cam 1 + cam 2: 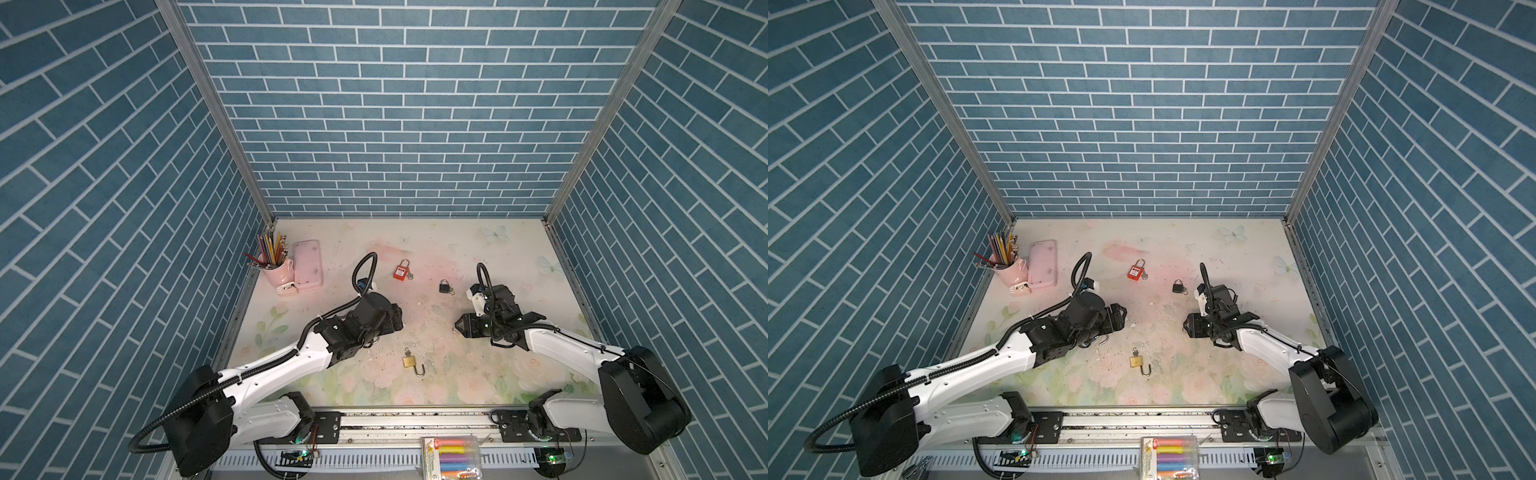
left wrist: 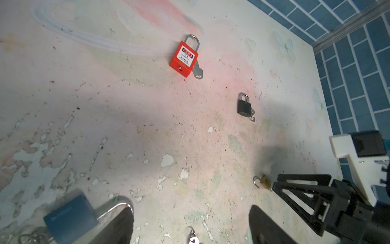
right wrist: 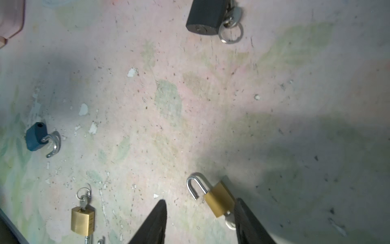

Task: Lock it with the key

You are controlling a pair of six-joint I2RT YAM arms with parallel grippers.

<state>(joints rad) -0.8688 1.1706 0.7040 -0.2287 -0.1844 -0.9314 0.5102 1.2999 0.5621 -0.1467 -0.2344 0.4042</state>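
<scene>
**Two open grippers hanging over scattered padlocks**

Picture the table as a clock face, with twelve at the back wall. Nearest, at six o'clock, a large brass padlock (image 1: 408, 362) is lying with its shackle swung open and a key (image 3: 83, 203) sitting in it, seemingly waiting to be locked.

Toward nine o'clock, the left gripper (image 1: 395, 318) is hanging with its fingers wide apart, gripping nothing. A blue padlock (image 2: 69, 217) is lying open beside one finger.

Toward three o'clock, the right gripper (image 3: 200, 200) is also keeping its fingers apart. A small brass padlock (image 3: 219, 201), shackle open, is lying between them, just beside one finger and unclamped. It is probably the one being worked on.

Farther off, a black padlock (image 1: 444, 286) at one o'clock and a red padlock (image 1: 401, 272) at twelve are lying shut.

That makes five padlocks, three of them open. At ten o'clock, one pencil cup (image 1: 277, 270) and one pink case (image 1: 308, 264) are sitting clear of the work.
</scene>
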